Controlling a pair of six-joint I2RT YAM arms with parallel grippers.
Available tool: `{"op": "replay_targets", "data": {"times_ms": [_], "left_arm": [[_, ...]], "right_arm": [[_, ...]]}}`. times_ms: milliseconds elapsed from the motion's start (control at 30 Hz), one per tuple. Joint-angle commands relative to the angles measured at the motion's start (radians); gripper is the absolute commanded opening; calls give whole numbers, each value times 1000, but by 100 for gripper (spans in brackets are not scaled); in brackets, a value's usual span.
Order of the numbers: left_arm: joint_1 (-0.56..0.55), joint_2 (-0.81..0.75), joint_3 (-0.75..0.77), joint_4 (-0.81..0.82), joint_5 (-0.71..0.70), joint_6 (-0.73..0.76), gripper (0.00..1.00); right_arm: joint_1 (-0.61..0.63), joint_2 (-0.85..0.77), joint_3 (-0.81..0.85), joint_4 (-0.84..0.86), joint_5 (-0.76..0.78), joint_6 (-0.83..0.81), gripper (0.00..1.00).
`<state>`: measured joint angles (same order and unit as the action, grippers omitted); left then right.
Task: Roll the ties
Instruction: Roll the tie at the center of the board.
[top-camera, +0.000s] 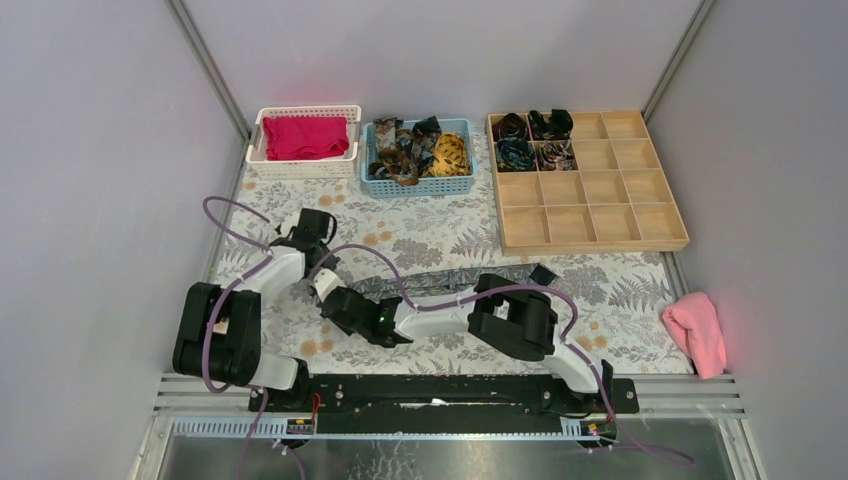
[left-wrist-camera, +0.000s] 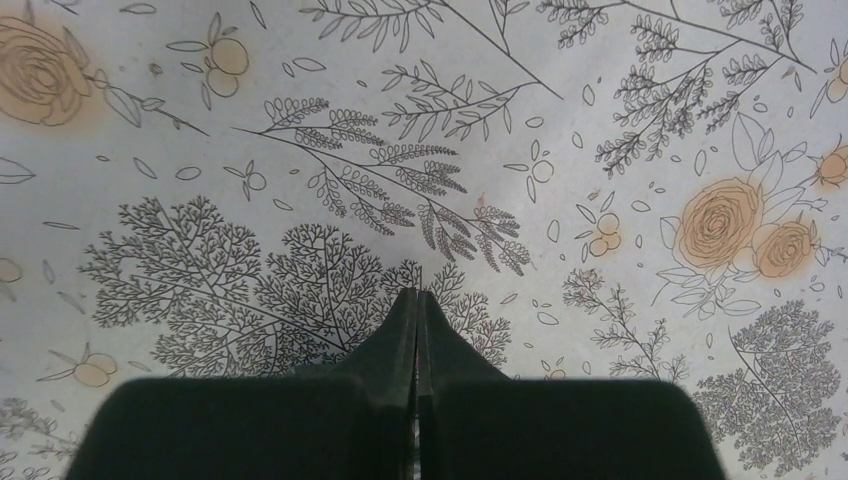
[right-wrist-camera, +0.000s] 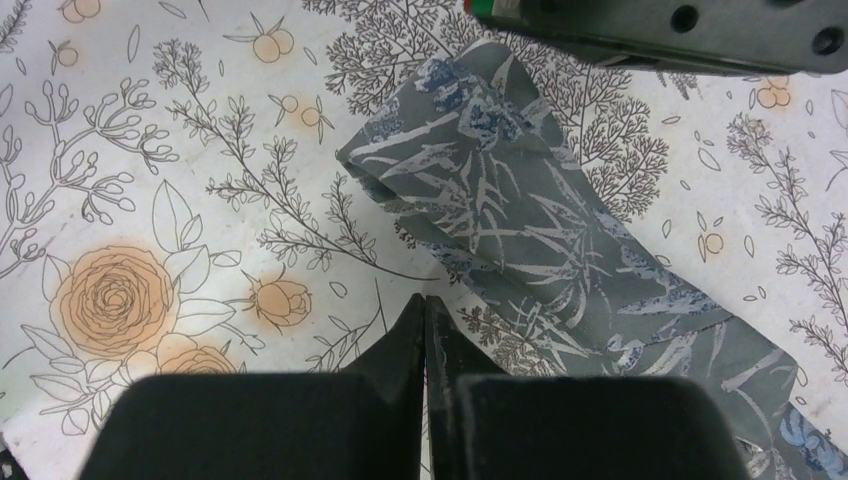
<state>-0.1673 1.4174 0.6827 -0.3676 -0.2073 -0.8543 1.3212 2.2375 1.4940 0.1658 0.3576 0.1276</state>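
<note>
At the far left of the counter, a white basket is holding a magenta cloth. In front of it, the left gripper is hovering over the bare floral covering with its jaws pressed together on nothing. Next to the white basket, a blue basket is holding a heap of loose ties, one of them yellow-orange.

At centre, a grey leaf-patterned tie is lying flat across the counter, its left end folded over on itself. The right gripper is reaching leftward, jaws together and holding nothing, with its tips just beside the near edge of this tie.

At the far right, a wooden tray is holding coiled ties in its four upper-left compartments. A pink cloth is lying at the right edge.
</note>
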Motion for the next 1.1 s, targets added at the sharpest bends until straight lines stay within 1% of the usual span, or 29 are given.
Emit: {"op": "replay_targets", "data": {"times_ms": [0,100,200,267,300,367,433,467,533,600,667,767,800,833,900,1000,1033,1067], "left_arm": [[-98,11,21,-232,-98,10,0],[-73,6,115,-237,-128,24,0],[-55,8,220,-237,-157,41,0],[-51,11,287,-240,-179,46,0],[-49,15,326,-242,-180,54,0],[-49,11,363,-249,-176,61,0],[-47,-10,360,-248,-165,64,0],[-41,-26,348,-247,-157,64,3],[3,-70,295,-217,-77,66,6],[78,-123,215,-153,54,62,0],[138,-159,150,-104,156,64,0],[184,-142,144,-98,180,79,0],[195,-130,153,-92,190,82,0],[198,-114,163,-82,200,86,0],[198,-82,188,-68,228,89,0],[198,-51,204,-45,269,84,0],[197,-49,200,-33,283,79,0],[194,-50,193,-20,294,74,0]], "right_arm": [[-142,5,6,6,-64,-71,0],[-136,-92,-65,17,-97,-71,1],[-116,-202,-130,-2,-89,-73,7],[-111,-266,-161,-25,-84,-65,19],[-111,-301,-180,-36,-79,-63,22],[-110,-369,-229,-45,-26,-44,36],[-111,-428,-271,-61,17,-44,43],[-111,-451,-288,-74,32,-42,44],[-110,-481,-314,-101,68,-35,44],[-111,-485,-327,-125,133,-22,41],[-112,-481,-337,-141,225,-20,39],[-119,-484,-346,-216,339,-6,38],[-127,-489,-351,-254,381,22,42],[-145,-498,-360,-290,410,84,45],[-199,-525,-378,-382,410,170,47],[-267,-592,-451,-460,428,329,52],[-280,-617,-483,-480,440,377,59],[-302,-644,-518,-502,449,421,62]]}}
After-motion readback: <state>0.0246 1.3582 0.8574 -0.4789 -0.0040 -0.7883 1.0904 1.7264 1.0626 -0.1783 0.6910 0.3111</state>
